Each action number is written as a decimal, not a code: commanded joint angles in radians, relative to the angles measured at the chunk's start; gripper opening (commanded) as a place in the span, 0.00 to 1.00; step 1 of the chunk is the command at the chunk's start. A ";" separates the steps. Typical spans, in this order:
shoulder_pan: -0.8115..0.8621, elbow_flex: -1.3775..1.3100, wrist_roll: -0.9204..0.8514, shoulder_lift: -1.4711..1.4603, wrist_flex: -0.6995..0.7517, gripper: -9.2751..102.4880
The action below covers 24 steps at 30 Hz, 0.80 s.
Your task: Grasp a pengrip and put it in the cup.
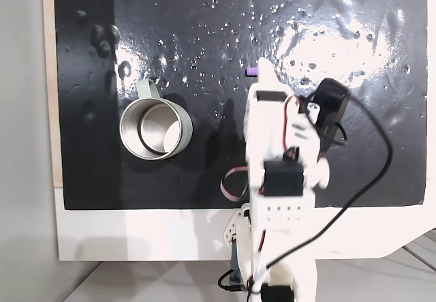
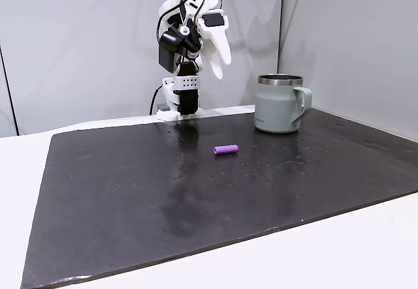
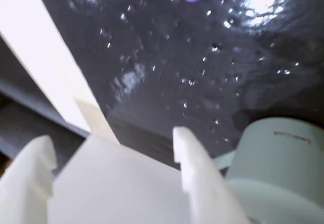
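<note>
This is looking like a small robotics test bench in a lab or office corner, not a home. A white 3D-printed arm point(image 2: 189, 41) with exposed servos and loose black cables point(image 1: 368, 172) is standing clamped at the edge of a white surface point(image 2: 366, 237). A glossy black mat point(image 2: 196, 191) is covering most of that surface as a work area, reflecting the overhead lights in the fixed view from above. Plain pale grey panel walls point(image 2: 85, 41) are standing right behind the setup, bare of decoration. The only everyday things lying out are a cup point(image 2: 281, 103) and a purple pengrip point(image 2: 226, 149), both sitting on the mat.
</note>
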 commanded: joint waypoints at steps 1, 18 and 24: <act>0.038 -0.170 0.029 -0.156 0.025 0.30; 0.061 -0.512 0.048 -0.761 0.071 0.30; 0.069 -0.522 0.034 -0.873 0.018 0.29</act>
